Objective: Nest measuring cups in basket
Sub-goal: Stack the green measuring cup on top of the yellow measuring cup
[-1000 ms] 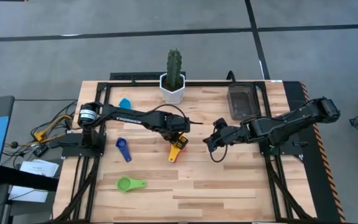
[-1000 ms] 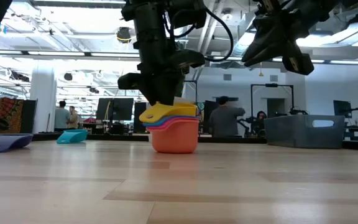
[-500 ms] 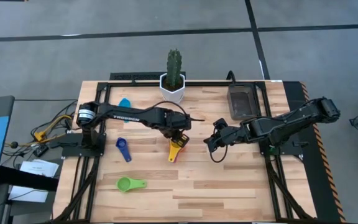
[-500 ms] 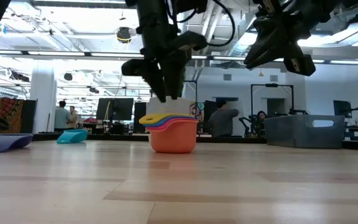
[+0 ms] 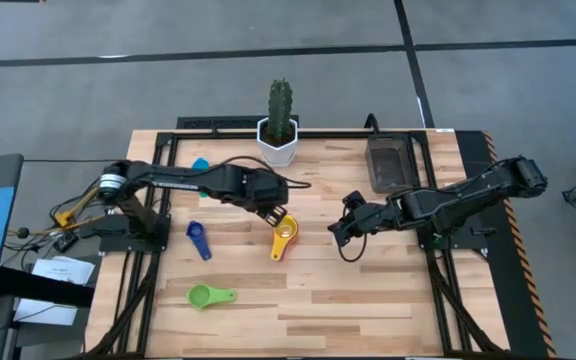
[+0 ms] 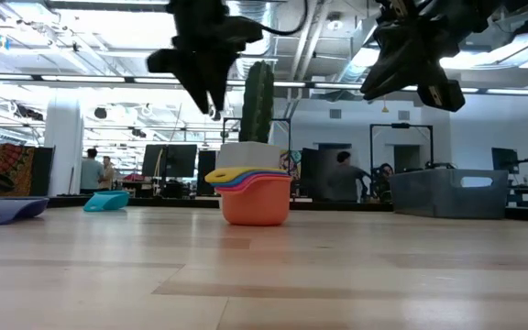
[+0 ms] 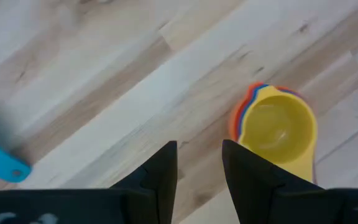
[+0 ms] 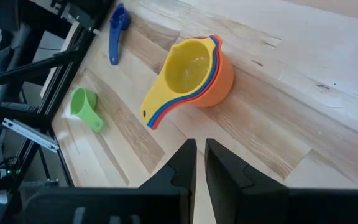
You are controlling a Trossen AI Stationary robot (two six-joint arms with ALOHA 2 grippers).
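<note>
While the nested cup stack (image 5: 286, 236) sits mid-tabletop (image 5: 368, 300), handles pointing near-left, the left gripper (image 5: 276, 213) hovers just beyond it, empty, fingers slightly parted. Low view: stack upright. Right gripper (image 5: 340, 232) waits rightward, fingers nearly closed, empty.

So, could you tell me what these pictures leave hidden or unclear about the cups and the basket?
- Nested stack: the cups between the yellow and orange ones show only their edges, so their bowls stay hidden.
- Basket: its inside is too dark and small in the high view; its wall hides it in the low view.
- Light blue cup: partly covered by the left arm in the high view; cut by the edge in the left wrist view.
</note>
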